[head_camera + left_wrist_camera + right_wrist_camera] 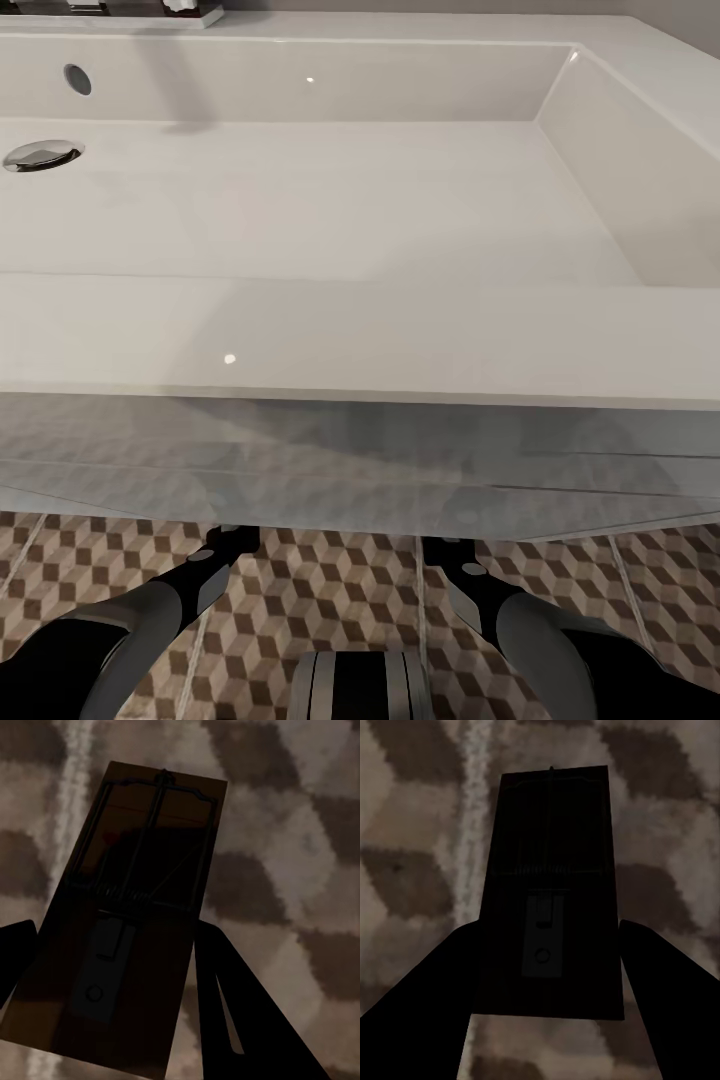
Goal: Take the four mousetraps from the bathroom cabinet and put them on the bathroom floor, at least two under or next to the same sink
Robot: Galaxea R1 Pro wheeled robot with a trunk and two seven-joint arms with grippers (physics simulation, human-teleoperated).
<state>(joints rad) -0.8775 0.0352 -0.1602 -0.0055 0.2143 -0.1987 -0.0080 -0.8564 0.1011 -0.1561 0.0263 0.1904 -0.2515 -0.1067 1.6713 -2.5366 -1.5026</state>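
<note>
In the left wrist view a brown wooden mousetrap [142, 855] with dark wire parts lies lengthwise between the fingers of my left gripper [112, 937], which is shut on its sides. It hangs close over the cube-patterned bathroom floor [300, 832]. My right gripper [551, 934] is likewise shut on a second, shadowed mousetrap [551, 832] over the floor [412, 817]. I cannot tell whether either trap touches the tiles. In the head view both arms reach under the wide white bathroom sink [330, 340], whose vanity hides the fingertips. The cabinet is out of view.
The sink's chrome drain [40, 155] sits at the far left of the basin. The white vanity front [360, 470] overhangs both forearms. Patterned floor tiles [340, 600] show between the arms, and my base [360, 690] is at the bottom edge.
</note>
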